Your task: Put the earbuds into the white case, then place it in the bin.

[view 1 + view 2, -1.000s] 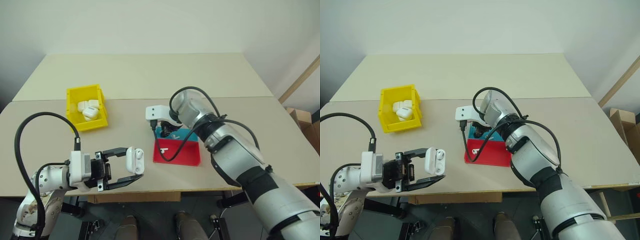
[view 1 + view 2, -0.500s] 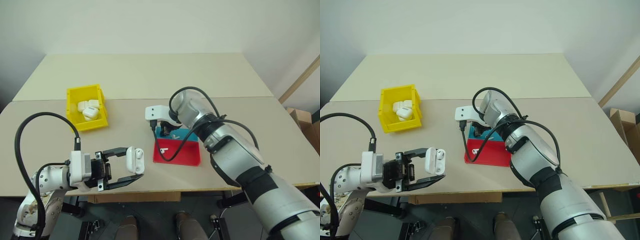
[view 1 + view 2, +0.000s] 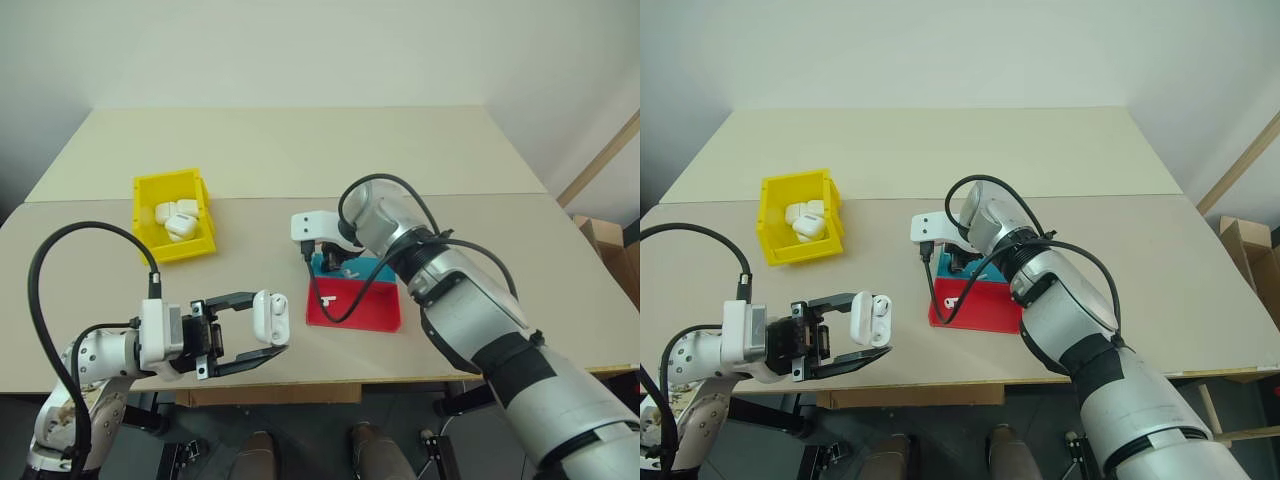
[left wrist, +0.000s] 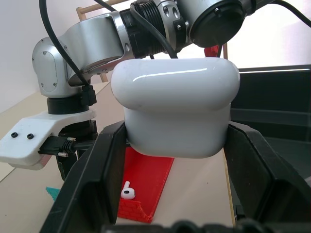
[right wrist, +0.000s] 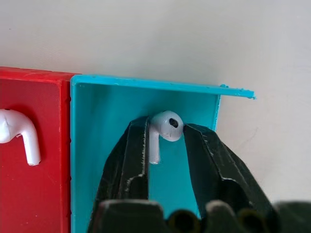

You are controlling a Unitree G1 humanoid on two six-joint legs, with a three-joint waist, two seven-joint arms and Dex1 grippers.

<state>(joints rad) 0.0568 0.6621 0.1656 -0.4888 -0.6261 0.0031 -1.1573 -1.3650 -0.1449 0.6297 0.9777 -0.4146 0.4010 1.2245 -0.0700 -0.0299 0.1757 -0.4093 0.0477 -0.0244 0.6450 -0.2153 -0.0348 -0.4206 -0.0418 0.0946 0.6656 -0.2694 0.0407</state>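
While left gripper (image 3: 282, 328) clamps white case (image 3: 268, 316) above table (image 3: 450, 200), right gripper (image 5: 165, 141) pinching earbud (image 5: 164, 127) in blue tray half (image 5: 107, 126); second earbud (image 5: 22, 133) in red half (image 5: 34, 194).

Head pair looks down and forward over the tabletop (image 3: 420, 160). Wrist views sit close. All share the red-and-blue tray (image 3: 372, 306).

Glossy white case (image 4: 175, 111), yellow bin (image 3: 172, 214), red-and-teal tray (image 5: 68, 160), white earbuds (image 5: 163, 131), beige table (image 3: 300, 150).

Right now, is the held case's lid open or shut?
Open. The white case in the left gripper has its lid flipped up, with one earbud socket exposed.
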